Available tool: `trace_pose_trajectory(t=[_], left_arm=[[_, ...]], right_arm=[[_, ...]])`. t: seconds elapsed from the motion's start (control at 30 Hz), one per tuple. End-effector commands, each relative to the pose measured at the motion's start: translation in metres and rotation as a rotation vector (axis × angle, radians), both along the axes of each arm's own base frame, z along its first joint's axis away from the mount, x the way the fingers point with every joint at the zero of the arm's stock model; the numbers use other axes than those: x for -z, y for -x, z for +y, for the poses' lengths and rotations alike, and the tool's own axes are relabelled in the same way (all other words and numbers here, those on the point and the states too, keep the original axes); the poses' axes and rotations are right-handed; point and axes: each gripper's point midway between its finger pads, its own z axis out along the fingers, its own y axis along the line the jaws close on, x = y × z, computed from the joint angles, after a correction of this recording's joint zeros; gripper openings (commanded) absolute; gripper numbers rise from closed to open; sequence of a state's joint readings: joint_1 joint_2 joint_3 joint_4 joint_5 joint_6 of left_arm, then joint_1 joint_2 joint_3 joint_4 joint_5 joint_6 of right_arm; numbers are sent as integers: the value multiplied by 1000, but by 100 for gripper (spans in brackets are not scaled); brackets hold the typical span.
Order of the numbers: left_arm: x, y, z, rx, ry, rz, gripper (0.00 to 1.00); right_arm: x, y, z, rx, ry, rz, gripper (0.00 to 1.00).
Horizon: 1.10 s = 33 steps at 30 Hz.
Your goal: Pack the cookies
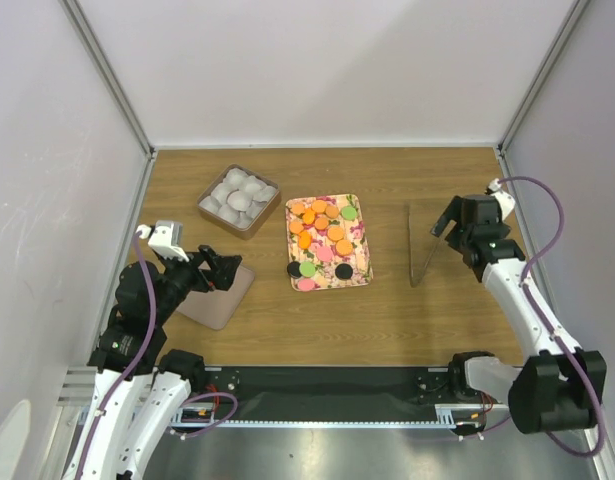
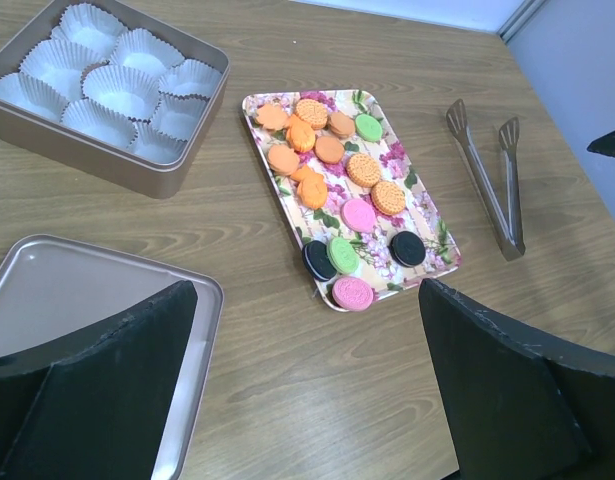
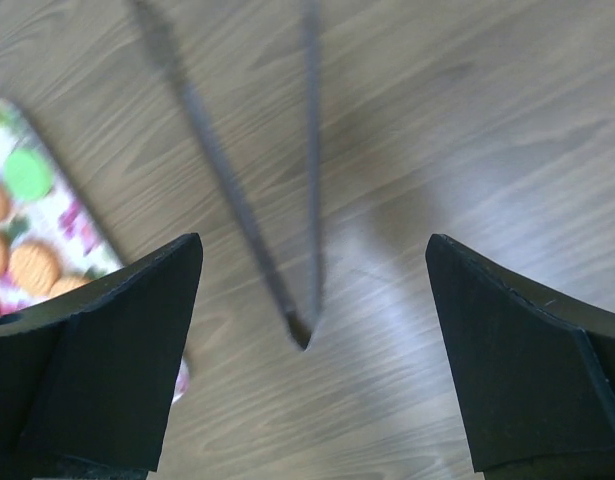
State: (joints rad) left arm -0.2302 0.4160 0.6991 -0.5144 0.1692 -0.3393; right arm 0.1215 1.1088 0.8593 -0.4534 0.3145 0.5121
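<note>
- On my feed I see two matching arms, the left arm [image 1: 152, 290] and the right arm [image 1: 517, 295]. Each has white tubular links joined by bulky black joint housings.
- A lavender cable [image 1: 147, 305] follows the left arm, and a matching purple cable [image 1: 559, 207] arcs beside the right arm.
- A small white camera block [image 1: 167, 236] sits on the left wrist, and a similar white block [image 1: 502, 200] sits on the right wrist.
- The left fingers [image 2: 97, 390] are matte black, broad wedge-shaped plates with slanted upper edges.
- The right fingers [image 3: 527, 360] look the same to me, flat and black with faintly scuffed edges.
- Both bases sit on a long black rail [image 1: 327, 385].
</note>
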Motion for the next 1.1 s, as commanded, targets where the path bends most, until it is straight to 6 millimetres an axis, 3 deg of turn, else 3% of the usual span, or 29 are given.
trace_pose_trajectory(t=[0.0,0.07,0.23,0.3,0.33,0.57,0.73,0.77,0.93,1.07], left_arm=[[-8,-1,-2,15,10,-39,100],[-8,0,-2,12,8,-41,100],[-10,0,-2,14,10,-49,100],[-10,1,-2,18,11,-47,100],[-9,1,-3,20,10,-44,100],[-9,0,-2,17,10,-46,100],[-8,0,-2,15,9,-41,100],[-8,0,-2,14,9,-41,100],[-6,-2,-2,9,7,-32,100],[-5,-3,-2,11,6,-26,100]], right_arm=[[-6,-16,-20,43,-38,-17,100],[4,-20,-37,97,-38,7,100],[19,-38,-51,141,-49,28,100],[32,-47,-48,125,-60,62,98],[28,-54,-47,120,-69,53,97],[52,-81,-37,106,-59,110,92],[75,-88,-34,113,-29,169,86],[83,-90,-22,87,-21,187,86],[100,-91,-17,94,6,233,75],[110,-90,-15,87,1,246,72]])
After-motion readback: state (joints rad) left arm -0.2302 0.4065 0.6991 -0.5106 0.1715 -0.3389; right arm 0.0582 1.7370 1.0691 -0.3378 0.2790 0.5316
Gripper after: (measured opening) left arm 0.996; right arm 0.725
